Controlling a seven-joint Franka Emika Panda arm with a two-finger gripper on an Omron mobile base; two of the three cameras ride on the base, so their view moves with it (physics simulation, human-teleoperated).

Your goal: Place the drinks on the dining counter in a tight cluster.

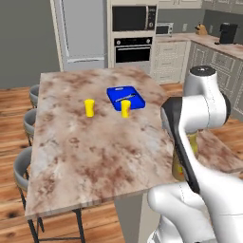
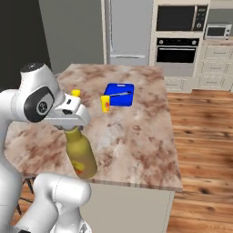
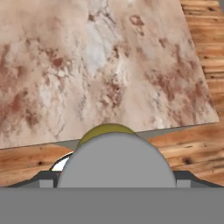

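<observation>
The tall amber-yellow bottle hangs from my gripper near the front edge of the dining counter, the brown-pink marbled island top. In the left base view my arm covers most of the bottle. My gripper sits right over its top. In the hand view the grey cap looms large between the fingertips, with the amber shoulder just behind it. My gripper is closed, one finger on each side of the cap, and holds the bottle.
Two short yellow cups and a blue cutting board with a knife lie mid-counter. Grey stools line the left side. Wood floor lies past the counter's edge. Oven and fridge stand behind.
</observation>
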